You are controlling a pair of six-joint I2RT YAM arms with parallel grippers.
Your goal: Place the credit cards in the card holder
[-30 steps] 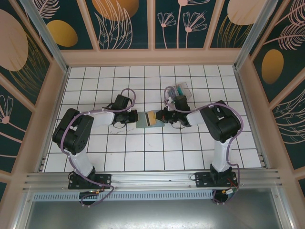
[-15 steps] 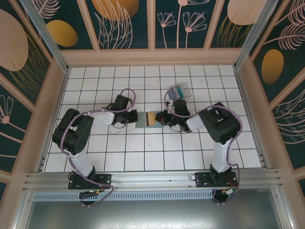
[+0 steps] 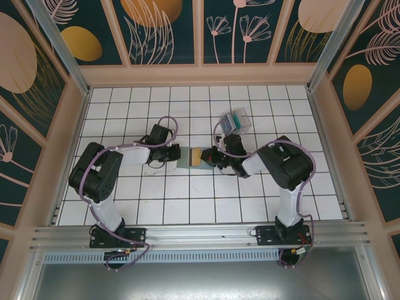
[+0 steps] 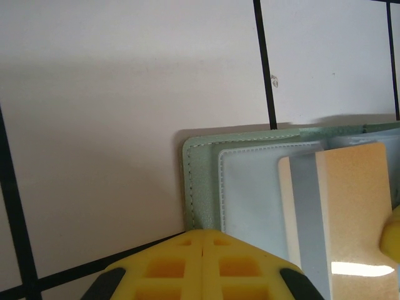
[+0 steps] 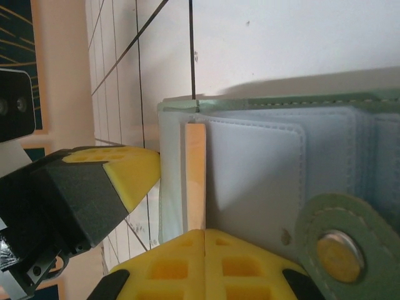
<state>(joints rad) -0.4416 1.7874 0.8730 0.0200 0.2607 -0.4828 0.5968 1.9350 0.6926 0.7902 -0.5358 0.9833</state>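
The card holder [image 3: 185,161] lies open at the centre of the tiled table [image 3: 187,206], its paler inner pockets facing up. The left gripper [image 3: 175,154] sits at the holder's 9 o'clock edge with its jaws fully closed, and its yellow fingertips [image 4: 181,250] meet the holder's sage-green border. Whether they pinch that border or only press on it cannot be told. The right gripper [image 3: 209,157] sits at the holder's 3 o'clock side with its jaws closed on a tan credit card [image 5: 195,169]. In the right wrist view the card is seen edge-on, with its far end at the mouth of a pale pocket near the holder's border. In the left wrist view the card lies flat over the pocket panel. The holder's snap tab [image 5: 337,247], with a metal stud, lies beside the right fingers. The remaining credit cards [image 3: 236,119] form a small pile at 1 o'clock from the holder, apart from both grippers.
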